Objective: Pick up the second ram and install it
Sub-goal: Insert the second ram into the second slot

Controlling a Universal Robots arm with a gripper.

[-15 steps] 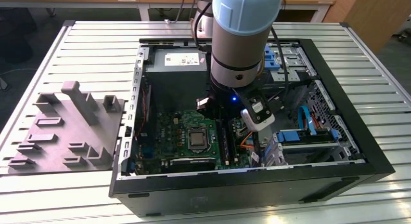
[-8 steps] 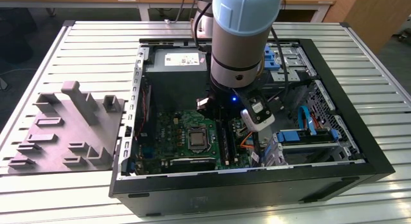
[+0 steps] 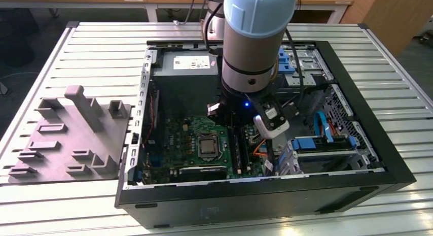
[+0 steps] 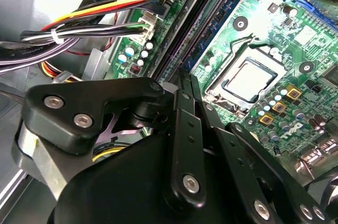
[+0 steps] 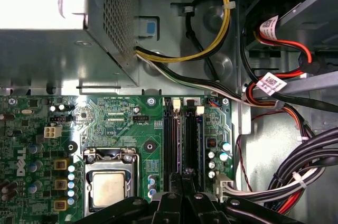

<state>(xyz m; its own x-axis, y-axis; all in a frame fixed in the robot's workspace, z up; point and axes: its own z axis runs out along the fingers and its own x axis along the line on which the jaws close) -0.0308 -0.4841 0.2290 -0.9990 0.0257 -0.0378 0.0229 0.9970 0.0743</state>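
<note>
First wrist view: the closed pincer [image 5: 182,175] bears on the memory sockets [image 5: 170,129], apparently mid-install, which calls for straight, even pressure.

In the exterior view the arm [image 3: 257,43], its upper part cut off by the picture's edge, stands before the open computer case [image 3: 237,203] and covers one end of the power supply [image 3: 179,76] and the spot where it reaches down to the motherboard [image 3: 182,139]. In both wrist views the gripper [image 4: 184,84] [image 5: 186,174] runs out of the picture and hides the near ends of the memory sockets [image 5: 179,134] and a corner of the processor socket [image 5: 108,187]; whether it holds the second ram cannot be told
</note>
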